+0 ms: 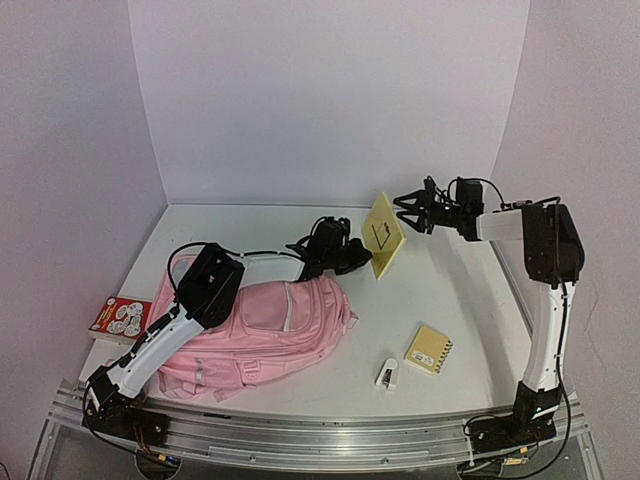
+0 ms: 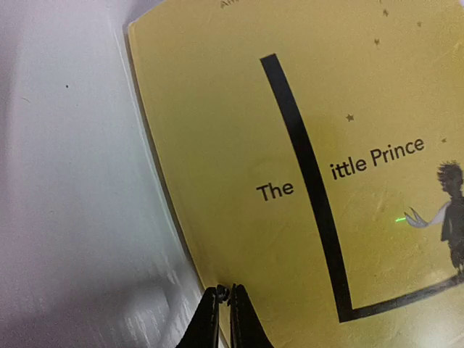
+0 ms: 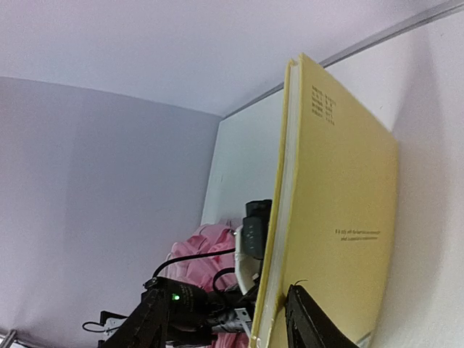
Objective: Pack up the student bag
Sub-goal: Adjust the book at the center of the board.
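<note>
The student bag (image 1: 280,320) lies flat at the left of the table, pink with white trim; a pink part of it also shows in the right wrist view (image 3: 194,262). A yellow book (image 1: 385,233), "The Little Prince" (image 2: 326,181), stands on edge just right of the bag. My left gripper (image 1: 354,256) reaches over the bag and presses on the book's front cover near its lower left edge (image 2: 223,293), jaws almost together. My right gripper (image 1: 408,212) is at the book's upper right. Its fingers stand half open close to the book's edge (image 3: 217,313).
A red and white book (image 1: 120,318) lies at the table's left edge beside the bag. A small yellow spiral notebook (image 1: 430,349) and a small white object (image 1: 388,374) lie near the front right. White walls close the back and sides.
</note>
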Controlling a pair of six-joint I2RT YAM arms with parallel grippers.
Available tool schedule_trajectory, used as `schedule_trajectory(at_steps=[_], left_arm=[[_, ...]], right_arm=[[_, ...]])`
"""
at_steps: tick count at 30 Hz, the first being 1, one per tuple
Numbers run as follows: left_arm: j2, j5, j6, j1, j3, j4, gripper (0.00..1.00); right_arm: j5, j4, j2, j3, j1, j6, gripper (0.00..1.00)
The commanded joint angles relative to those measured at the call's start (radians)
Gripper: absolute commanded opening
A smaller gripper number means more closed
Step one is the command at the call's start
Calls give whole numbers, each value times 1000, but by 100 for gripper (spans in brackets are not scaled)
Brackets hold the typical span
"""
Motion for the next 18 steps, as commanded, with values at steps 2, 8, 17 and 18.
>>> schedule_trajectory(at_steps=[2, 8, 17, 18], left_arm=[[11, 49, 7, -52, -65, -71, 6], [-14, 14, 48, -51, -76, -90, 6], [-50, 7, 67, -50, -100, -85, 8], [-56, 7, 67, -50, -106, -80, 7]], right_arm=[[-51, -174, 8, -26, 32, -67, 50], [158, -671, -83, 36, 53, -443, 54], [109, -709, -117, 33, 98, -660, 78], [139, -709, -141, 4, 113, -770, 84]])
